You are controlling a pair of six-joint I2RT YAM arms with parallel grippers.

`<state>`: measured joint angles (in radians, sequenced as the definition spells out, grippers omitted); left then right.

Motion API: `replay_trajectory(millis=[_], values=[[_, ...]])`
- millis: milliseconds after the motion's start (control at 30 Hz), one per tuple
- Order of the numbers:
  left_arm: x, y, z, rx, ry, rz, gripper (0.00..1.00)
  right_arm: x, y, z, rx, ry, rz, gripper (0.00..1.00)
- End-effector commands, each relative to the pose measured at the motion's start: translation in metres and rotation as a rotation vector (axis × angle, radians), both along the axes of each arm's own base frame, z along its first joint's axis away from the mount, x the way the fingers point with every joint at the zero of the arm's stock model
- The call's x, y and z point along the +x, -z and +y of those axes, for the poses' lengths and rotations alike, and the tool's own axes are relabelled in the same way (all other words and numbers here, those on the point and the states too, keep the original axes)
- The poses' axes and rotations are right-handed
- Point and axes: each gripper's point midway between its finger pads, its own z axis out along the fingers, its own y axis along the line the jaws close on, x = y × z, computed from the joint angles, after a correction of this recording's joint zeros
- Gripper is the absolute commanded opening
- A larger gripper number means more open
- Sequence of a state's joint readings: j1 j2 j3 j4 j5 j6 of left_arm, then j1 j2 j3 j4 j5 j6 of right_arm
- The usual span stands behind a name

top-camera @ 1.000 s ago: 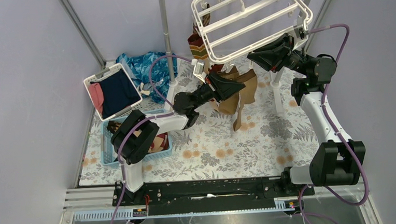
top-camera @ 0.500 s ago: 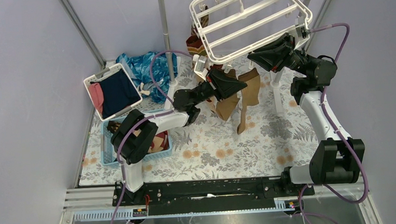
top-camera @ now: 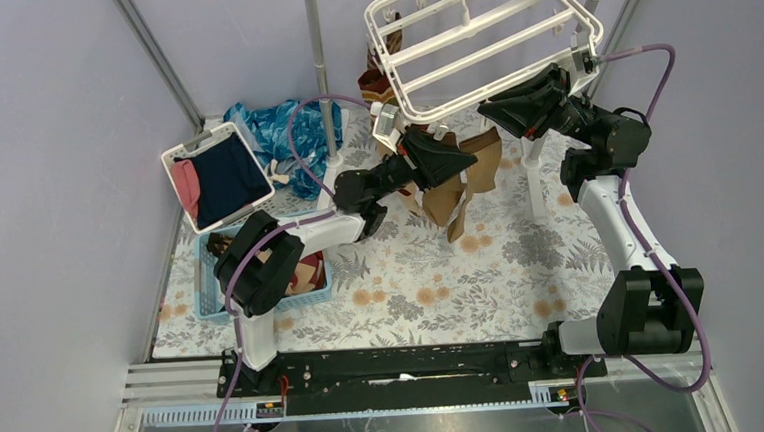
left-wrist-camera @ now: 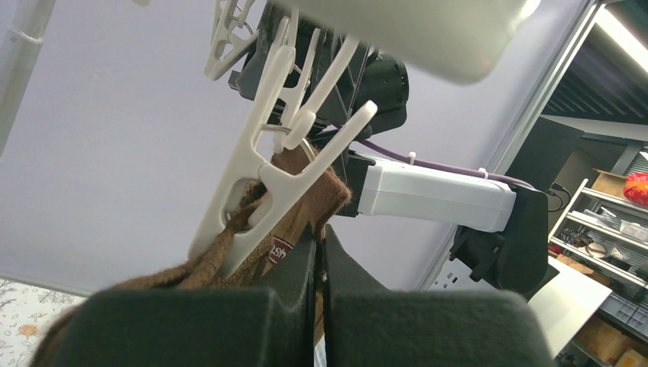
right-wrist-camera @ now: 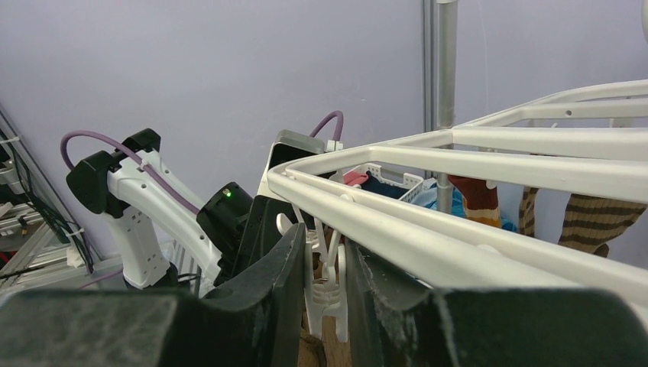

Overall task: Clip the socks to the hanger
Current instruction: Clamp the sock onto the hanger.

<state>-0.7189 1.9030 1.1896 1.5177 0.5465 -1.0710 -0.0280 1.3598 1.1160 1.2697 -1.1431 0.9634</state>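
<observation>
I've the left gripper (left-wrist-camera: pixel 317 238) clenched on a brown sock (left-wrist-camera: pixel 313 191) and the right gripper (right-wrist-camera: pixel 325 246) squeezing a clip (right-wrist-camera: pixel 330 294). The hanger (right-wrist-camera: pixel 458 237) crosses my right view. The sock's tag (left-wrist-camera: pixel 283 250) partly reads "sh".

Lab test booth: lilac panels (top-camera: pixel 43 147), aluminium frame (top-camera: pixel 153 55), shelving (left-wrist-camera: pixel 611 222).

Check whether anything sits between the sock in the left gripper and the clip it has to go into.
Nothing visible does. The left gripper holds the brown sock with its top edge between the prongs of the white clip, which the right gripper pinches.
</observation>
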Motion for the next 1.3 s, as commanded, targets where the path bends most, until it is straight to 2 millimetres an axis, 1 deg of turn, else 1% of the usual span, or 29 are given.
replay_trajectory(millis=[0,200,467,633,833,1267], values=[[0.001,-0.013,0.008,-0.070,-0.033,-0.076,0.00,-0.020,-0.006,0.006,-0.041,-0.061,-0.043,0.14],[0.003,-0.001,0.005,-0.049,-0.030,-0.053,0.00,-0.020,-0.007,0.006,-0.040,-0.063,-0.042,0.14],[0.005,0.002,0.002,-0.044,-0.018,-0.045,0.00,-0.021,-0.008,0.006,-0.039,-0.067,-0.042,0.14],[0.005,-0.003,0.002,-0.053,-0.015,-0.054,0.00,-0.021,-0.007,0.006,-0.039,-0.069,-0.037,0.14],[0.000,-0.012,0.003,-0.062,0.006,-0.069,0.00,-0.019,-0.005,0.006,-0.040,-0.070,-0.034,0.14],[-0.004,-0.017,0.004,-0.069,0.027,-0.067,0.00,-0.020,-0.002,0.007,-0.048,-0.079,-0.035,0.13]])
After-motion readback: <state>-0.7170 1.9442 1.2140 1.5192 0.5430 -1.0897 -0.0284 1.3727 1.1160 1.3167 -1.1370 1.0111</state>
